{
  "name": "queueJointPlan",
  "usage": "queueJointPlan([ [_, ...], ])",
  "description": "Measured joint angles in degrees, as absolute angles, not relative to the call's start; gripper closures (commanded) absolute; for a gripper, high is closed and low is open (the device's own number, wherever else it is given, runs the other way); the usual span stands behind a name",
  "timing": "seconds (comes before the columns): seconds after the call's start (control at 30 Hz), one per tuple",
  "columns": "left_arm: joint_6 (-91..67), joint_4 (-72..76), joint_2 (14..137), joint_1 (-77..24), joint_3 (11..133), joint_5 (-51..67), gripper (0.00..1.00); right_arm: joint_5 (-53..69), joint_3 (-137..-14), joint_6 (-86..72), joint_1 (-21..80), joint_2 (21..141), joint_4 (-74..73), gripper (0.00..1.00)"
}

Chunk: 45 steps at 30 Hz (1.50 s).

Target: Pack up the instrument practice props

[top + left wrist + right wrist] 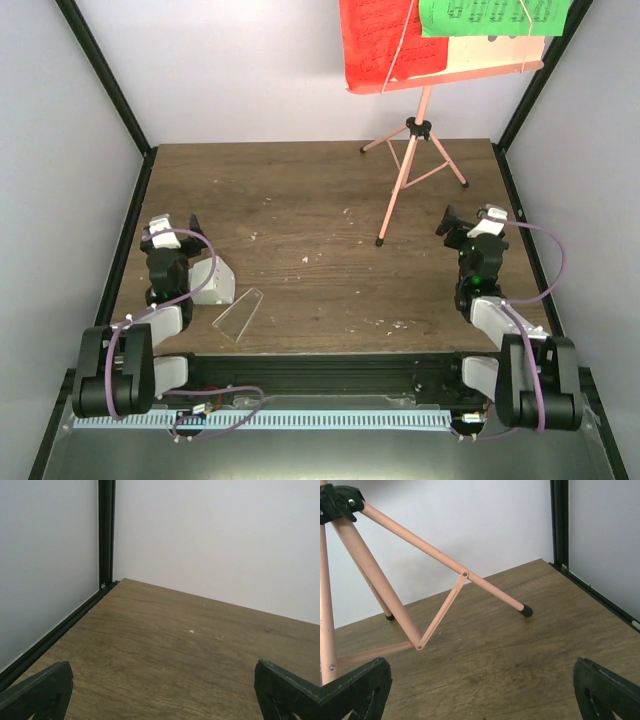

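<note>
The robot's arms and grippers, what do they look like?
The left arm and right arm are black with silver-grey covers, each trailing a purple cable. The left gripper and right gripper have white parts and black wedge-shaped fingers.

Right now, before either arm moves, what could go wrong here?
The pink music stand is tall on thin legs; a nudge from the right gripper could topple it, spilling the red page and green page. The clear cover lies loose beside the white metronome; the left gripper might knock it away.

Matt wood-grain table (300,200), smooth pink metal stand (401,180)
</note>
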State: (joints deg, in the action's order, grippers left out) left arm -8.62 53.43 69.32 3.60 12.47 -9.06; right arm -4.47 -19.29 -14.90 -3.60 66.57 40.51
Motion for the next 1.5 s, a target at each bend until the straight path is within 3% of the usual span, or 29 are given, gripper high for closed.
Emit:
queueJointPlan([
  [0.27, -9.45, 50.72, 68.49, 3.6, 12.53, -12.58, 0.0, -8.25, -12.86, -19.68, -3.6, 57.56, 39.0, 0.0],
  [0.57, -12.49, 43.66, 66.59, 3.6, 14.37, -17.69, 0.0, -9.21, -11.07, -22.76, -3.6, 55.09, 38.96, 0.0],
  [0.9, -30.87, -0.43, 51.96, 3.6, 36.91, -16.69, 0.0, -0.12, -14.79, -27.94, -4.03, 48.56, 33.63, 0.0],
  [1.37, -43.68, -22.59, 40.71, 3.6, 29.3, -6.26, 0.0, 10.02, -17.02, -29.67, -4.05, 40.47, 25.43, 0.0],
  [1.5, -41.69, -23.16, 41.89, 3.6, 27.59, -3.64, 0.07, 12.32, -16.62, -29.65, -4.05, 40.49, 25.3, 0.0],
])
